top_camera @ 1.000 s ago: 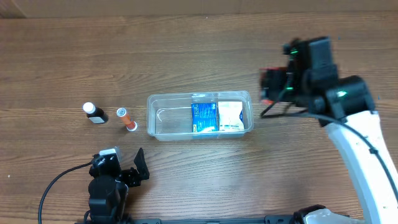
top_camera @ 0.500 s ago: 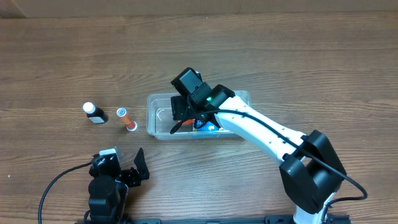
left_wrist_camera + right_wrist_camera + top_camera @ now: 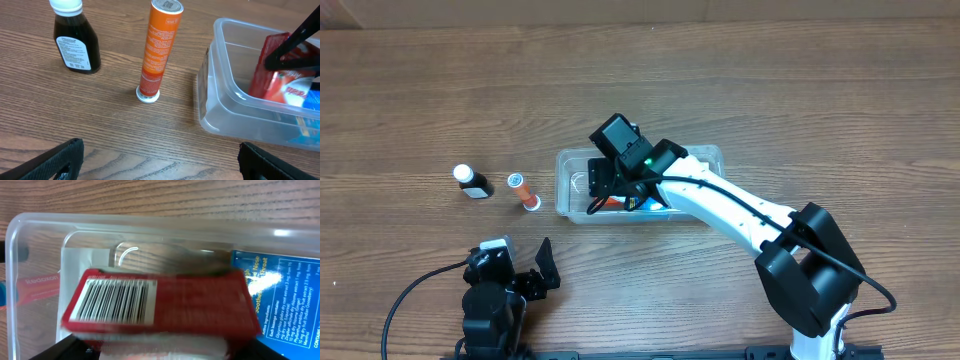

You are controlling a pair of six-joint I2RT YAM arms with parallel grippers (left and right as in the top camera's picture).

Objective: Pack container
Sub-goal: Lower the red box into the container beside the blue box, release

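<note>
Container (image 3: 568, 170), thin clear plastic in the middle of the tabletop (image 3: 820, 90), looks light, slippery and flexible, best gripped at its rim, while the right gripper (image 3: 610, 200) lets go of a red box (image 3: 160, 305) inside it and the left gripper (image 3: 160, 157) is spread.

Right arm (image 3: 720, 210) is white tubing with chunky black joints. A thin black cable (image 3: 730, 193) runs along the white link, and there's a tiny green light (image 3: 647, 160) near a boxy black housing (image 3: 617, 135). Left arm (image 3: 490, 300) is all black, with a pale tag (image 3: 492, 243) on top, its own looping black lead (image 3: 415, 287) and flat matte fingers (image 3: 55, 160).
</note>
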